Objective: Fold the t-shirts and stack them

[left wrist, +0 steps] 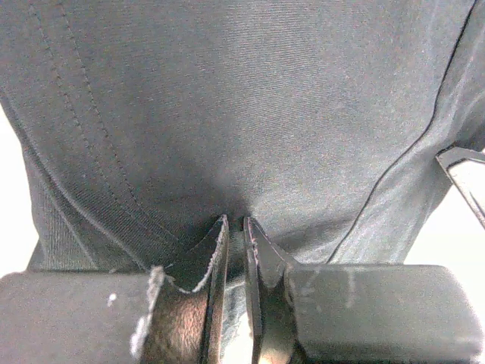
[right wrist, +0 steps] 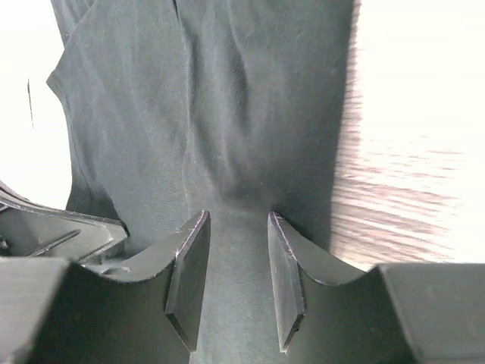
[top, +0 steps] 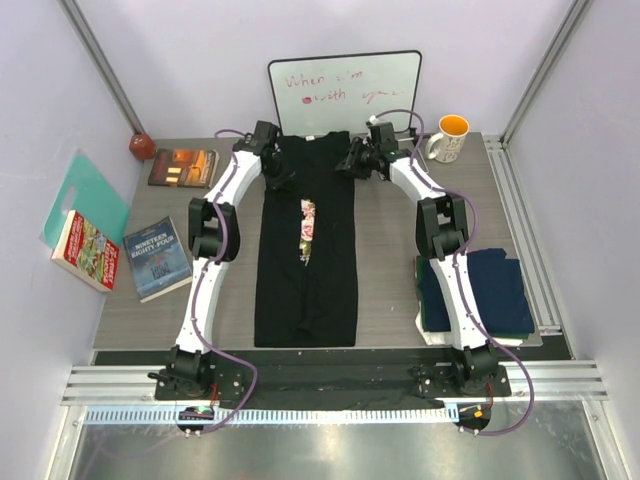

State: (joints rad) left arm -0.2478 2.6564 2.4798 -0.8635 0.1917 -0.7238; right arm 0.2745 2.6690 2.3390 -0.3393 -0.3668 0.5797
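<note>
The black t-shirt [top: 305,290] lies lengthwise down the table's middle, folded into a long strip, with a sliver of floral print [top: 307,228] showing at its seam. My left gripper [top: 277,170] is at its far left corner, shut on a pinch of the black cloth [left wrist: 227,114]; the jaws [left wrist: 235,221] are nearly touching. My right gripper [top: 357,160] is at the far right corner. Its jaws [right wrist: 237,216] stand a narrow gap apart with black cloth [right wrist: 227,114] filling it and creases running into it. A folded navy shirt [top: 500,285] tops a stack at the right, with a green edge [top: 524,327] below.
A whiteboard [top: 345,92] and a white-and-orange mug [top: 450,137] stand at the back. Books lie on the left: one at the back [top: 183,167], one blue [top: 157,258], one red [top: 86,250] at the table's edge on a teal board [top: 85,190].
</note>
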